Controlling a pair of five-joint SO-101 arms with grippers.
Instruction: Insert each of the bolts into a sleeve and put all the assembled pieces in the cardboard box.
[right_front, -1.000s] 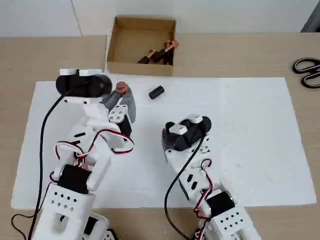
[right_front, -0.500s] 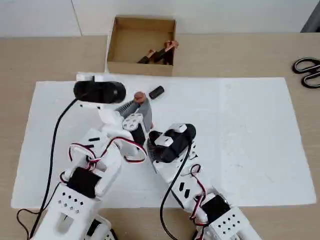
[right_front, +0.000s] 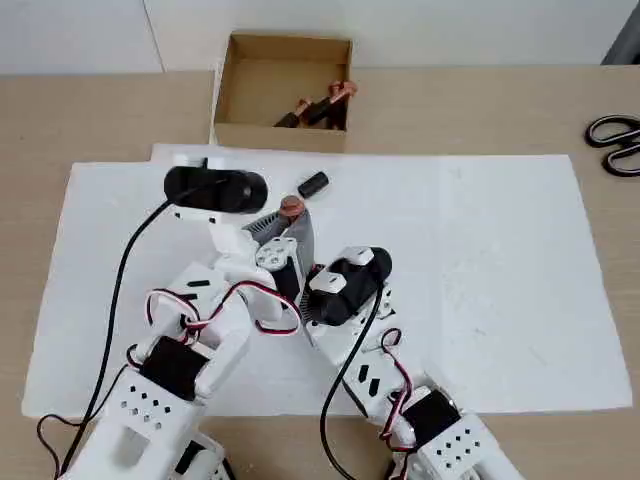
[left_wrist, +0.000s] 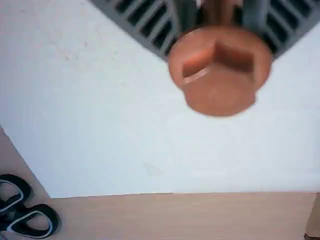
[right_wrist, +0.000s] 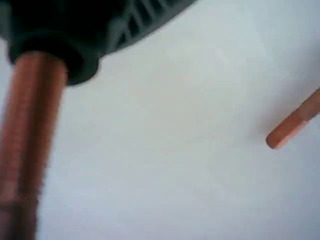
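Having been swung across, the bolt (right_front: 291, 206) is held clamped in the left gripper (right_front: 288, 219). The loose sleeve (right_front: 313, 184) is now found just beyond its tips, so insertion is judged near.

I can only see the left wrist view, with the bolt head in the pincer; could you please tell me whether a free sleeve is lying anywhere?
Observer: Yes, one black sleeve lies on the white paper, between the held bolt and the cardboard box.
Operator: Thank you. Is the box empty?
Observer: No, several copper-and-black pieces lie in one corner.
Operator: And the right arm?
Observer: Its wrist view shows a copper shaft sticking out of a dark sleeve.
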